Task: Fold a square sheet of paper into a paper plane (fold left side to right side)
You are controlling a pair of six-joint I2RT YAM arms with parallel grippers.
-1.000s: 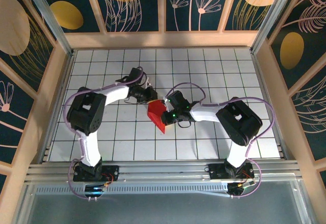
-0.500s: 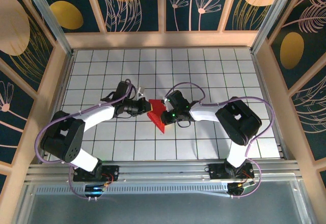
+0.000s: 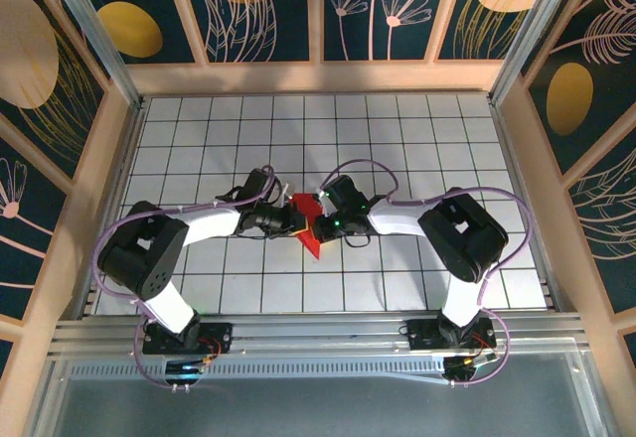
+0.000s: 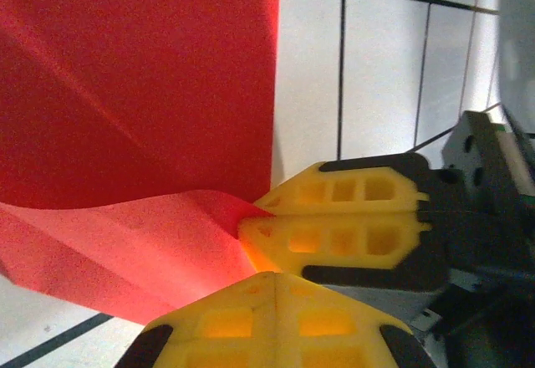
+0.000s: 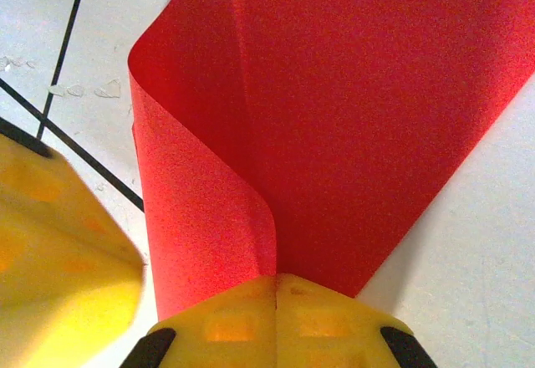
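Observation:
The red square sheet of paper [image 3: 311, 240] lies mid-table, partly folded, with a point toward the near edge. My right gripper [image 3: 319, 222] is shut on it. In the right wrist view a curled-over flap of the sheet [image 5: 351, 92] runs into the closed seam of the right gripper [image 5: 276, 280]. My left gripper [image 3: 296, 220] meets it from the left. In the left wrist view the left gripper [image 4: 276, 278] is shut, its tips against the raised flap of the sheet [image 4: 134, 75], with no paper seen between them. The right gripper's fingers [image 4: 334, 230] pinch the flap's corner just ahead.
The white grid table [image 3: 417, 139] is walled by wooden frames on three sides, with an aluminium rail [image 3: 318, 333] along the near edge. Both arms reach inward and nearly touch over the sheet. Purple cables loop above each forearm.
The left gripper has come in from behind and left of the sheet to its left edge and has closed. The right gripper has stayed shut on the sheet.

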